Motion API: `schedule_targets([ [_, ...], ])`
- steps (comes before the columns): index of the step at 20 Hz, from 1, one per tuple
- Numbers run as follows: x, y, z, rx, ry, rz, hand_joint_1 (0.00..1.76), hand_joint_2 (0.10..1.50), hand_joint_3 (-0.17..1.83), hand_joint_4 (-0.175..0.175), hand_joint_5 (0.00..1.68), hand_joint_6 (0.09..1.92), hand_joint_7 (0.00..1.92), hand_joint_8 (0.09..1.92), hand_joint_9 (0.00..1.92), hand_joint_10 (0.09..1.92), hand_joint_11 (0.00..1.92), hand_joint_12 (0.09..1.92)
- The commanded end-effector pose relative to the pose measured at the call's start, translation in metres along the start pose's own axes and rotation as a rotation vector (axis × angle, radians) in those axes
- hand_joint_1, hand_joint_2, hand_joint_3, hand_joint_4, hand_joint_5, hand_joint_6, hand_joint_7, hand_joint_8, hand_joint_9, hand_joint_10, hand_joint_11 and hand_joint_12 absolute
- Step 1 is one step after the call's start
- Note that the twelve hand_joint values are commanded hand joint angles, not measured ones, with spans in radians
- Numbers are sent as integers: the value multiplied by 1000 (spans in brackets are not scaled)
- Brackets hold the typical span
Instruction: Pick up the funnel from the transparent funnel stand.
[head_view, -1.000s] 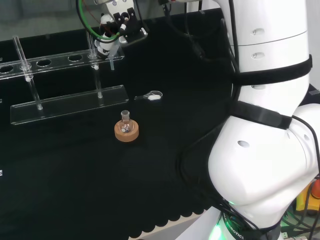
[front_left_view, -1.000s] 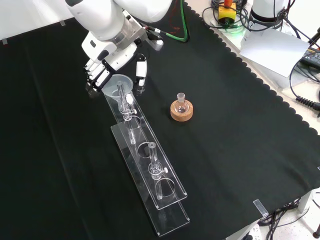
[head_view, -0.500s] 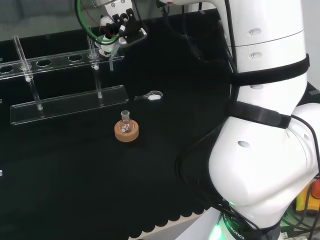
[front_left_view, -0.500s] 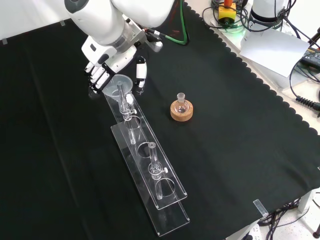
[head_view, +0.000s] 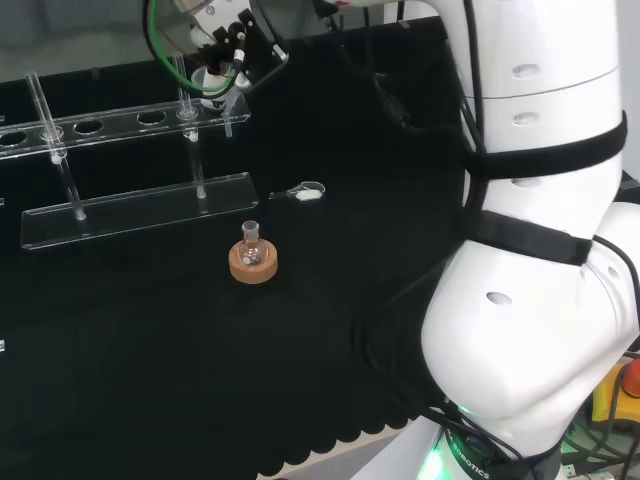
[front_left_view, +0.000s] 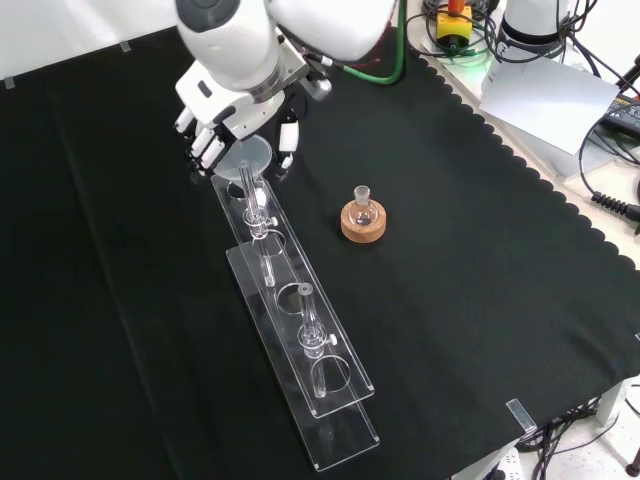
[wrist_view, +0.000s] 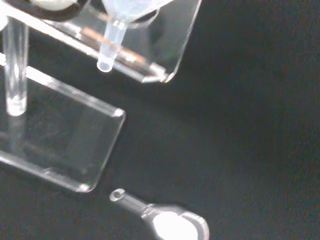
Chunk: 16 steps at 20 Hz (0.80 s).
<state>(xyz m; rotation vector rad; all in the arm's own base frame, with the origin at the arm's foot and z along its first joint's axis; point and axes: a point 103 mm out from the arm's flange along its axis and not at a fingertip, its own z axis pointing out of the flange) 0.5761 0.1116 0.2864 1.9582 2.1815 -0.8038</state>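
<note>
The clear funnel (front_left_view: 247, 155) sits at the far end of the transparent funnel stand (front_left_view: 300, 340), which is the right end of the stand (head_view: 130, 205) in the head view. My hand (front_left_view: 240, 108) is over it, with fingers (front_left_view: 205, 145) curled on one side of the rim and the thumb (front_left_view: 287, 135) on the other. In the head view the hand (head_view: 215, 45) hangs above the funnel stem (head_view: 228, 122). The wrist view shows the funnel stem (wrist_view: 111, 45) poking down below the stand's upper rail (wrist_view: 165, 60), above the base plate (wrist_view: 75, 145).
A small flask on a cork ring (front_left_view: 362, 217) stands on the cloth to the right of the stand in the front view. A small clear scoop-like piece (head_view: 305, 192) lies near the stand's end, also in the wrist view (wrist_view: 165, 222). The arm's white links (head_view: 530, 250) stand at the right.
The arm's link has swung right in the front view and the hand has turned over the funnel. Funnel and stand end have shifted slightly up and right there.
</note>
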Motion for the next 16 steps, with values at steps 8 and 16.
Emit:
schedule_targets([
  [8, -32, -60, -70, -60, -77, 63, 869, 741, 626, -21, 786, 510, 725, 629, 1002, 461, 519, 1286],
  [16, -37, -112, -68, -70, -73, 87, 868, 741, 631, -19, 781, 539, 724, 631, 1001, 462, 520, 1286],
])
